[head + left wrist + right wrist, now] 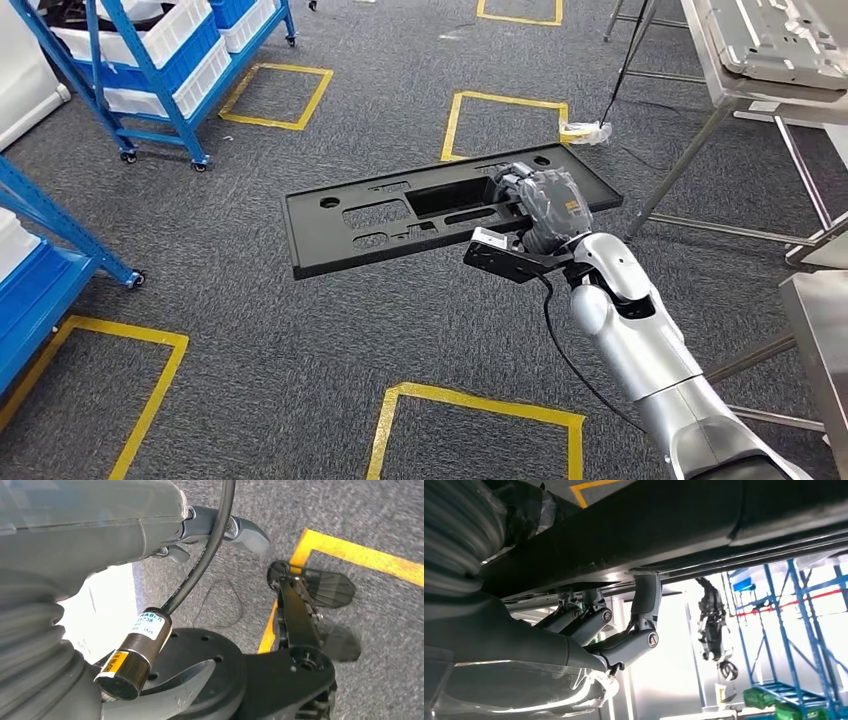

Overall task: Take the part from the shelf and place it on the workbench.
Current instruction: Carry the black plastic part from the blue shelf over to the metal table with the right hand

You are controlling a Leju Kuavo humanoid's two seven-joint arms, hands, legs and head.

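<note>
R arm (640,350), smooth silver shell w/ black cable, comes up from the lower R corner of the head view. R hand (545,205) holds the part (400,215) near its R end, hand on top; in the R wrist view dark fingers (644,610) hook down into the part's opening from above, so it's clamped, not just resting. Part is off the shelf, carried flat in the air above the grey carpet (250,350), touching nothing else. So pickup done; carry to the workbench and set-down left.

Part: long flat black panel, matte plastic by the look, raised rim, rectangular cutouts and two round holes.

L hand (75,530) hangs over the floor; grey ribbed cover, fingers spread, not curled.

Floor: speckled carpet, yellow tape squares (480,420). Further off: blue wheeled shelf (160,60) w/ white bins at far L, steel workbench (760,70) at far R carrying a metal plate.
</note>
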